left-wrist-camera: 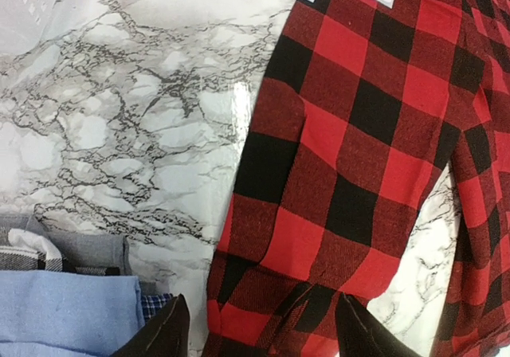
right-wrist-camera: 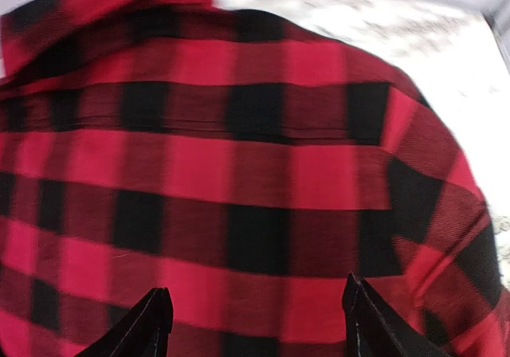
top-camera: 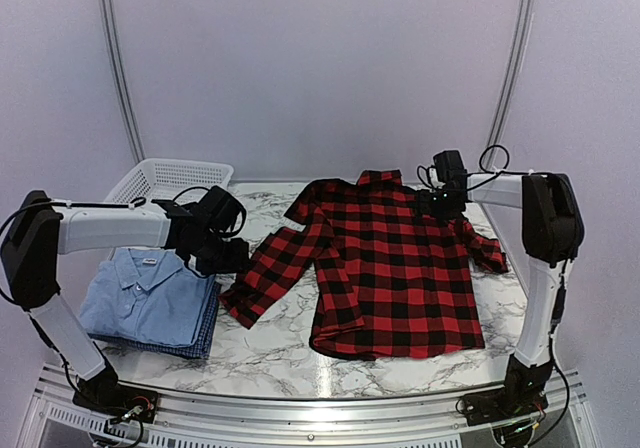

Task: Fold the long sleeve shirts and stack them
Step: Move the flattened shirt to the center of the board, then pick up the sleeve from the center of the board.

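Flat, red-and-black plaid flannel shirt (top-camera: 385, 268) sprawls, sleeves out.

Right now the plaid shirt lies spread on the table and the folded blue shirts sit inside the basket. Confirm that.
Wrong on one count: the blue shirts sit on the table, nearer than the basket, not inside it, as the top view shows. The plaid shirt does lie spread out.
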`<state>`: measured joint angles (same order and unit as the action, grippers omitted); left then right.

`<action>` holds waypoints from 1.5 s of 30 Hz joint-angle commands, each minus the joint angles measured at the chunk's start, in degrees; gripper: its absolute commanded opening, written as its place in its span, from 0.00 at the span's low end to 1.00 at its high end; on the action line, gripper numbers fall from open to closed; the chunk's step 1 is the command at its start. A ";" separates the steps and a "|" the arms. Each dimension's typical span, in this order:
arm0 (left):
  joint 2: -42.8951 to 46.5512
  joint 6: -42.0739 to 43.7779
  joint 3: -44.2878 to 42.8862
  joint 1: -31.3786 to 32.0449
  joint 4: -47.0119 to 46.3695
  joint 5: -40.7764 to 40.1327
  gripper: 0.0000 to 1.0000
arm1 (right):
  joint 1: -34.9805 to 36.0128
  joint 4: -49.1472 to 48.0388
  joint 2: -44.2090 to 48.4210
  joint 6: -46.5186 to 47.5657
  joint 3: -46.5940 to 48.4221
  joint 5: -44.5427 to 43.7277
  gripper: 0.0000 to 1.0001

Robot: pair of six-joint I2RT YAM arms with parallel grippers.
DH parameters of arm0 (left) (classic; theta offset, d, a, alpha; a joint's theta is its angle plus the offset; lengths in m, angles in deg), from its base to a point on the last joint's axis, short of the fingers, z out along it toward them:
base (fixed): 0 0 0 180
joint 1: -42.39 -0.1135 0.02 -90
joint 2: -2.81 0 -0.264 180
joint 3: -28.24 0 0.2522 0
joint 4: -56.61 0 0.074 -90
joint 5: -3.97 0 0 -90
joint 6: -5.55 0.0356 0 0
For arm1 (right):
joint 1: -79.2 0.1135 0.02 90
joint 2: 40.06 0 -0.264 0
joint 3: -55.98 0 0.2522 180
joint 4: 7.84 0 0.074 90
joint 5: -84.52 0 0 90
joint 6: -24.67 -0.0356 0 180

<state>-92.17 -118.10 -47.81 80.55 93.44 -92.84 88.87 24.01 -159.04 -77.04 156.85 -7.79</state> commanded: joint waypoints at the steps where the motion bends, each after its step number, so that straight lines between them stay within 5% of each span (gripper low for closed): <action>1: 2.04 -1.85 2.61 0.99 5.55 -4.76 0.62 | 5.83 -0.75 6.72 1.31 -2.36 0.74 0.69; 7: 6.85 -9.34 5.66 5.53 5.49 -4.63 0.57 | 12.17 -1.51 11.56 2.24 -6.00 -0.30 0.69; 16: 12.81 -36.15 11.51 11.76 5.14 -10.92 0.54 | 14.76 -5.32 16.60 0.83 -11.94 4.23 0.69; 24: 13.49 -59.53 15.84 15.76 0.51 -13.09 0.67 | 14.79 -8.12 21.35 -0.04 -16.27 7.97 0.69; 31: 9.28 -65.49 17.74 15.90 -10.25 -18.13 0.86 | 14.86 -9.29 23.76 0.35 -19.05 8.32 0.69; 42: 1.80 -71.32 15.39 15.90 -7.86 -21.26 0.88 | 14.93 -10.16 24.23 -0.34 -19.91 11.31 0.69; 45: 0.98 -71.16 14.70 15.90 -5.12 -21.32 0.81 | 14.93 -10.34 24.23 -0.34 -20.20 11.40 0.69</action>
<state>-89.31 -187.93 -31.76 96.41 83.78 -112.25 103.39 15.66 -136.39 -76.71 136.90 2.46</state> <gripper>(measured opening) 0.845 0.691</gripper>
